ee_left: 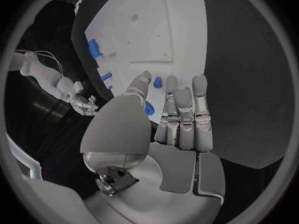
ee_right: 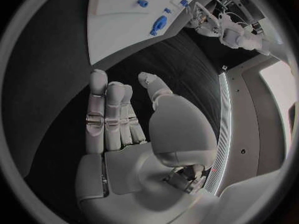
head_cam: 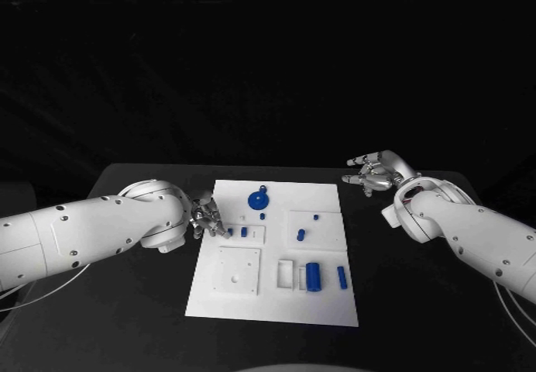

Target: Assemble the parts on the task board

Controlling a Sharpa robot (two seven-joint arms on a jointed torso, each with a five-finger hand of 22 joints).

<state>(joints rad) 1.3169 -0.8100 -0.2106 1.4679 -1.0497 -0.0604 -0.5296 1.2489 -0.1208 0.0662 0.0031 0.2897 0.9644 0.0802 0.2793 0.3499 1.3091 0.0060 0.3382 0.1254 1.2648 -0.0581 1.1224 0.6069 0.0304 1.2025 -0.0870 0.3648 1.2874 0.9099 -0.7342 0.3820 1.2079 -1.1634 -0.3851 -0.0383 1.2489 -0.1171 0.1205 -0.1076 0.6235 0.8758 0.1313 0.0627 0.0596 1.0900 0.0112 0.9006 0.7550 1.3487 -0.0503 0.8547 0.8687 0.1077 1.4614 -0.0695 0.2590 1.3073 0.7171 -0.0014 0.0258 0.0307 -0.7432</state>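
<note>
Start at your left: the left hand (head_cam: pixel 205 217) sits at the left edge of the flat white rectangular task board (head_cam: pixel 229 302), its silver fingers reaching just over the rim toward two small blue peg-like parts (head_cam: pixel 238 231) that stand close beside them. In the left wrist view the fingers (ee_left: pixel 184 109) are extended side by side with nothing between them and the thumb, so read that hand as released and empty; it is on the move rather than poised to pick one of those pegs.

Moving across the board, you have a round blue disc-shaped part (head_cam: pixel 258 201) near the far end with a tiny blue piece (head_cam: pixel 262 216) just below it. Near the middle, a raised white square plate (head_cam: pixel 239 270) lies on the left half. To its right a small blue upright part (head_cam: pixel 300 233) stands in a shallow rectangular recess, and nearer you a blue cylindrical part (head_cam: pixel 315 277) lies beside a white slot, with a slimmer blue piece (head_cam: pixel 341 277) just to its right. Some of the parts appear loose or unseated, so judge the assembly as barely begun.

At your right, the right hand (head_cam: pixel 378 171) is held off the board over the black table (head_cam: pixel 424 310), near the board's far right corner. Its fingers (ee_right: pixel 109 114) are straight and apart from the thumb, holding nothing, seemingly parked clear so the left hand can work.
</note>
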